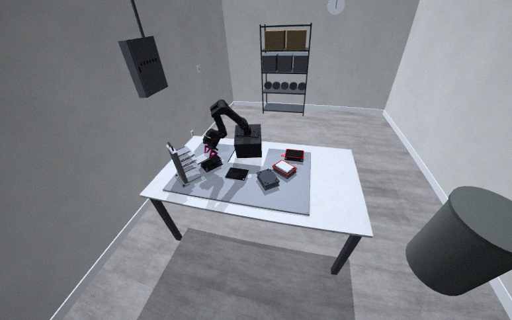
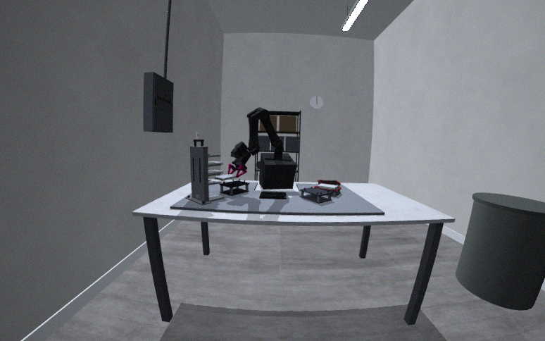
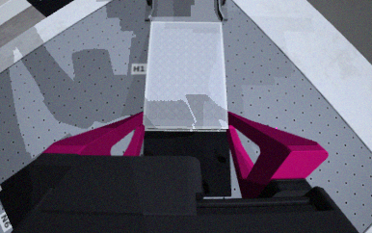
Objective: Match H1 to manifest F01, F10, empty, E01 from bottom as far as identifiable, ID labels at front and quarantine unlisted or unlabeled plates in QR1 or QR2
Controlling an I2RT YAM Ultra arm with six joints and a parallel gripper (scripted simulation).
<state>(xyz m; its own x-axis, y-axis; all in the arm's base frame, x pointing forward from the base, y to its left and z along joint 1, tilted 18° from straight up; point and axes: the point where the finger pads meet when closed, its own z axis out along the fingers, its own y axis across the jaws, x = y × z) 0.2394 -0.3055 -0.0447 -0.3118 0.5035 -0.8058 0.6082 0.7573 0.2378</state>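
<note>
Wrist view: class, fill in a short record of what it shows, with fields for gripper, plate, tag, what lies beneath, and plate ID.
gripper: magenta-fingered gripper, closed on the plate's near end, one finger at each long side
plate: pale plate, pointing lengthwise toward the plate hotel
tag: H1 tag on the dotted mat, left of the plate
beneath: black nest under the plate's near end
plate ID: no label readable
</note>
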